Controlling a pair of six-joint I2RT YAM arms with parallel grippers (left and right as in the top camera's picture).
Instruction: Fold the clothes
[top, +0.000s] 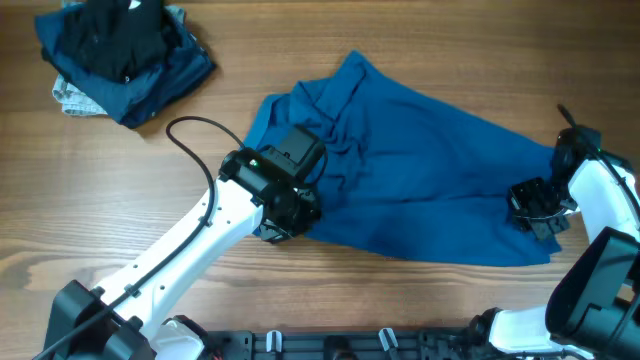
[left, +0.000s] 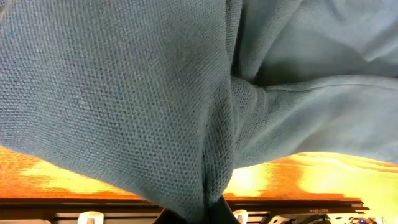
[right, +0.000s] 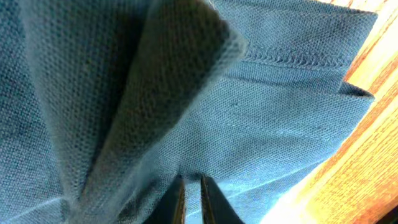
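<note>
Looking down from above, you can see the whole blue shirt (top: 420, 180). It lies crumpled and spread over the middle and right of the bench (top: 100, 200). Only this view shows the heap of dark clothes (top: 125, 55), well apart in the far left corner. The wrist views show mostly cloth up close, with a fine knit and deep folds. The right wrist view also shows a stitched hem (right: 280, 57) near the shirt's edge. The left tool (top: 288, 215) is at the shirt's near left edge, pinched tight on a fold. The right tool (top: 540, 210) is at the right end, its fingers (right: 177, 199) nearly together, holding nothing.
</note>
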